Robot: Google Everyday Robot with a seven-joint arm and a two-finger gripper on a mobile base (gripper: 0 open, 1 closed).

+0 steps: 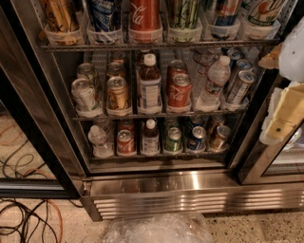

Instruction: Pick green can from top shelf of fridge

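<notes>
The fridge (190,194) stands open in front of me, with wire racks and a shiny steel base. The top shelf (156,46) carries a row of clear cup holders with tall cans. The green can (183,13), pale green and white with dark streaks, stands upright in the fourth holder from the left, between a red Coca-Cola can (145,14) and a blue-and-red can (225,12); its top is cut off by the frame edge. My gripper (271,95) is at the right edge, below and right of the green can, open and empty, well apart from it.
A white can with a red-green logo (261,12) stands at the shelf's right end. Lower racks hold short cans and bottles (149,88). A dark door frame (33,123) slants on the left. Cables (28,218) lie on the floor. Crumpled clear plastic (156,230) lies in front.
</notes>
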